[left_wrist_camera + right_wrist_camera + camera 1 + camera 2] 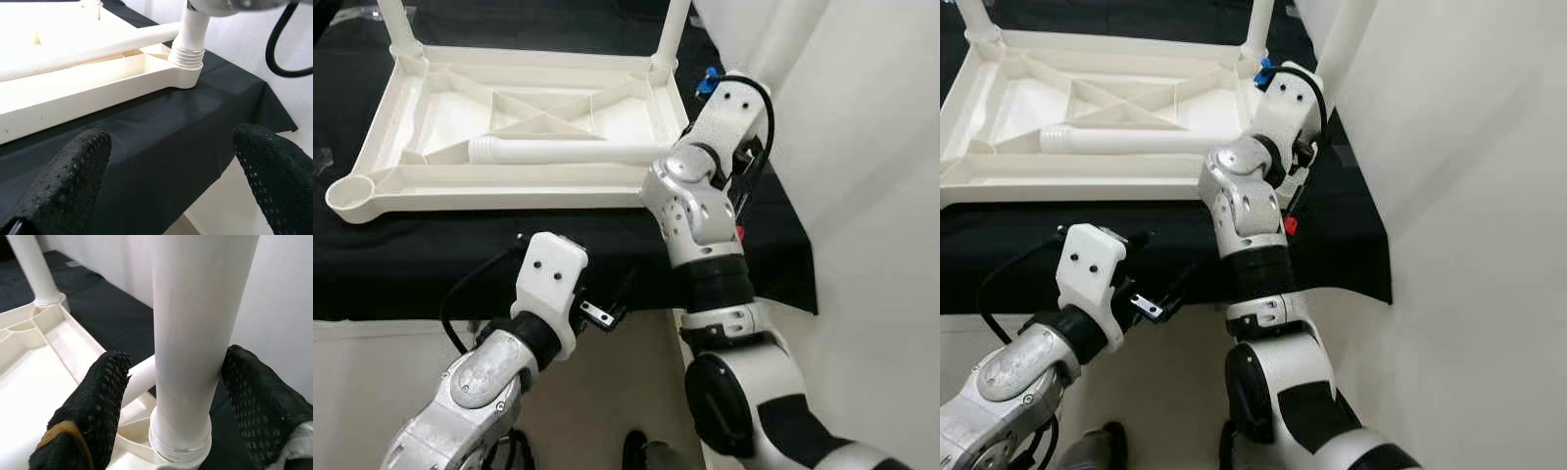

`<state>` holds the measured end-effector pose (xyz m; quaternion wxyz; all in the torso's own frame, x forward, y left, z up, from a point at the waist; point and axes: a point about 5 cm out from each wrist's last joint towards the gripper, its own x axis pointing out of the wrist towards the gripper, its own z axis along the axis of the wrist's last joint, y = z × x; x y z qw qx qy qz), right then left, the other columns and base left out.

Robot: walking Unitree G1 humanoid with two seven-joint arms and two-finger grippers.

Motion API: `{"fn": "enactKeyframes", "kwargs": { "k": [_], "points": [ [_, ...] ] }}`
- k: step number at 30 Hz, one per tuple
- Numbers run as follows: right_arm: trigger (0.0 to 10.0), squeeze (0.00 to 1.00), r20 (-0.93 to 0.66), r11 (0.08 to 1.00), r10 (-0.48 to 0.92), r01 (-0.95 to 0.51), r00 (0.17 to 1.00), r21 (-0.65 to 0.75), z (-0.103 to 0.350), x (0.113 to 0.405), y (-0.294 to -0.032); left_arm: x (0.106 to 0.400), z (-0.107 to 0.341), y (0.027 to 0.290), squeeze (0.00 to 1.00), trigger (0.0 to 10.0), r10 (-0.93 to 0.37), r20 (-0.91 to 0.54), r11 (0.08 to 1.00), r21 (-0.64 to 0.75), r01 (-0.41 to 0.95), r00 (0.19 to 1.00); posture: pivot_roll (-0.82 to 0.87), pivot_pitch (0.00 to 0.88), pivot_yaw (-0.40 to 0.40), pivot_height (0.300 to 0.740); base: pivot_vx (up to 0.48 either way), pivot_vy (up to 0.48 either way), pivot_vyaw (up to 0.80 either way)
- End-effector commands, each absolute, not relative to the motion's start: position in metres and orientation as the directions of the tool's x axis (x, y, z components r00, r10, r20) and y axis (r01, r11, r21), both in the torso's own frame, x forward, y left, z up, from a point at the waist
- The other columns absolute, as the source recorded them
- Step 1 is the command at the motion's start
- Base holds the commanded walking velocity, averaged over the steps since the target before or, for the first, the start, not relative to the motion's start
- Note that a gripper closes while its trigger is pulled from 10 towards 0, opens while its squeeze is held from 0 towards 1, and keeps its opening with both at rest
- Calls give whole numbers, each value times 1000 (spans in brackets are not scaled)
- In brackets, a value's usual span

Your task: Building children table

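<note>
My right gripper (168, 401) open around upright table leg (195, 333) | left gripper (168, 181) spread, hovering over black cloth (161, 142) | tabletop (509, 127) upside down.

Head stereo looks down at tabletop (509, 186) (both eyes); wrist cams close.

- One tabletop (372, 147), upside down.
- Three upright legs: one (396, 20) at the far left corner, one (674, 24) at the far right, one (195, 333) at the near right.
- One loose leg (568, 151) lying in the tabletop.
- One black cloth (431, 264).
- Two grippers: left (171, 171), right (171, 396).
</note>
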<state>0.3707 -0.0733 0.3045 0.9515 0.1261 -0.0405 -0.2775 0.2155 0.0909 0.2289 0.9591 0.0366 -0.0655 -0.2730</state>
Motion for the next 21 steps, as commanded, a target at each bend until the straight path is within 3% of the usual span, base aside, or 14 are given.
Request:
{"fn": "enactKeyframes", "kwargs": {
  "k": [1, 12, 21],
  "points": [
    [10000, 0, 17, 830, -514, 493, 858, 261, 304, 367, -71, 216, 225, 91, 0, 10000, -529, 92, 848, 110, 519, 844, 61, 240, -143, 740, 0, 0, 0],
    [10000, 0, 33, 887, -407, 386, 913, 251, 296, 360, -69, 218, 224, 92, 0, 10000, -530, 95, 847, 116, 519, 843, 57, 224, -140, 740, 0, 0, 0],
    [10000, 0, 47, 893, -422, 405, 906, 198, 289, 357, -84, 218, 223, 92, 0, 10000, -530, 98, 847, 118, 519, 842, 55, 218, -140, 740, 0, 0, 0]
  ]
}}
